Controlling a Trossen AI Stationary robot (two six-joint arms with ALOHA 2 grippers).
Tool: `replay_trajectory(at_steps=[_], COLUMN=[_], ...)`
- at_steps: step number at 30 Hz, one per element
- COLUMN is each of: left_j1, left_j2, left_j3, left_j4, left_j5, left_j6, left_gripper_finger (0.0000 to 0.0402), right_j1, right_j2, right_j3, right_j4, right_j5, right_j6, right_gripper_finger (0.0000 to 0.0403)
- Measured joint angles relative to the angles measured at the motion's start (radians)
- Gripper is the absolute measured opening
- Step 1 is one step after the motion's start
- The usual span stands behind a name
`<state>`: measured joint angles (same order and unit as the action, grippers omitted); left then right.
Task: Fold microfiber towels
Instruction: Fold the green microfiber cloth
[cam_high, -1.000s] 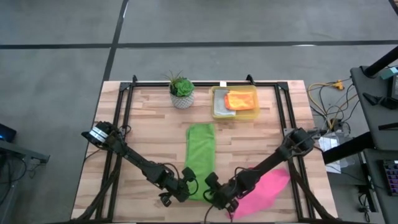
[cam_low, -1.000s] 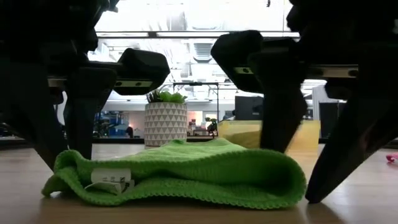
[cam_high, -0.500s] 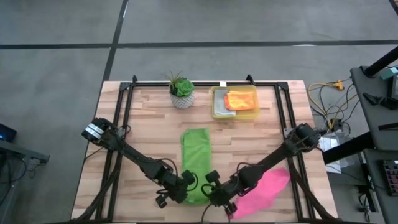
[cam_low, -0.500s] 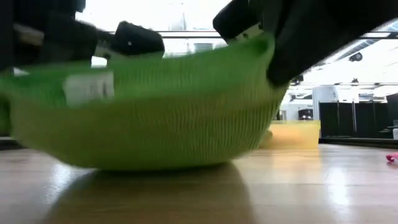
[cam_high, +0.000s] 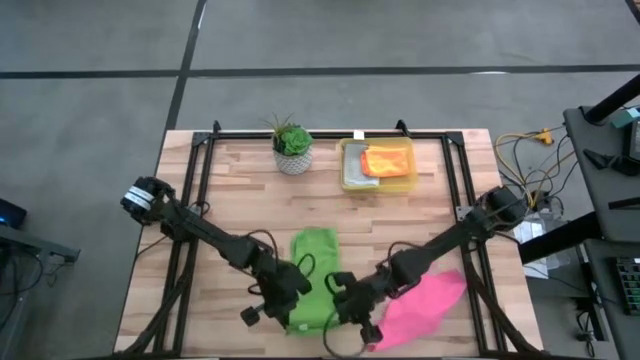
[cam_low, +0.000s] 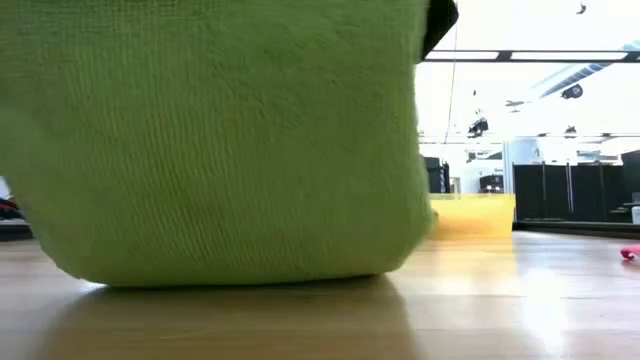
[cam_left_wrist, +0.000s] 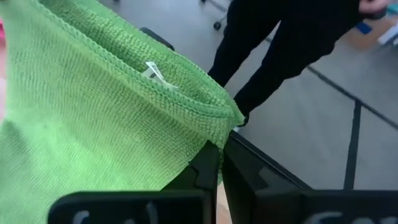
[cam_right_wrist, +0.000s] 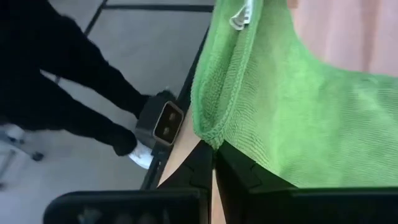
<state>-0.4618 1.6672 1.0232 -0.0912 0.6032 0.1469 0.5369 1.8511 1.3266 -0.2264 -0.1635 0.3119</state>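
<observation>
Both grippers grasp the green towel at the table's near edge.
You see the left gripper (cam_high: 290, 303) and right gripper (cam_high: 340, 300) each pinching a near corner of the green towel (cam_high: 313, 268), lifted off the table (cam_high: 240, 190); the pink towel (cam_high: 425, 305) lies beside the right arm.

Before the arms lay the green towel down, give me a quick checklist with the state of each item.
1. Left gripper shut on the green towel corner: ok.
2. Right gripper shut on the other corner: ok.
3. Near end lifted, far end on the table: ok.
4. Corners level with each other: cannot tell.
5. Pink towel apart from the green one: ok.
6. Yellow bin and plant pot out of the path: ok.
</observation>
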Motion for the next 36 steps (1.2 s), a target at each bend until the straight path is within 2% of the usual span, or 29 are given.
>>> replay_trajectory(at_steps=[4,9,16,20,27,36], left_j1=[0.044,0.098,0.150,0.163,0.183,0.195], left_j2=[-0.076,-0.204,-0.386,-0.439,-0.410,-0.312], left_j3=[-0.103,-0.284,-0.489,-0.538,-0.545,-0.547], left_j4=[0.099,0.233,0.342,0.347,0.347,0.369], left_j5=[0.009,-0.082,-0.319,-0.433,-0.561,-0.665], left_j6=[-0.065,-0.180,-0.273,-0.289,-0.291,-0.290], left_gripper_finger=[0.0000,0.0000,0.0000,0.0000,0.0000,0.0000], right_j1=[-0.040,-0.094,-0.176,-0.222,-0.288,-0.356], right_j2=[-0.024,-0.039,-0.048,-0.048,-0.066,-0.103], right_j3=[-0.028,-0.074,-0.152,-0.181,-0.230,-0.282], right_j4=[-0.006,0.001,0.008,0.013,0.002,-0.003], right_j5=[-0.011,-0.011,0.002,0.003,-0.002,0.003], right_j6=[0.010,0.010,0.010,0.010,0.010,0.010], right_gripper_finger=[0.0008,0.0008,0.0008,0.0008,0.0008,0.0008])
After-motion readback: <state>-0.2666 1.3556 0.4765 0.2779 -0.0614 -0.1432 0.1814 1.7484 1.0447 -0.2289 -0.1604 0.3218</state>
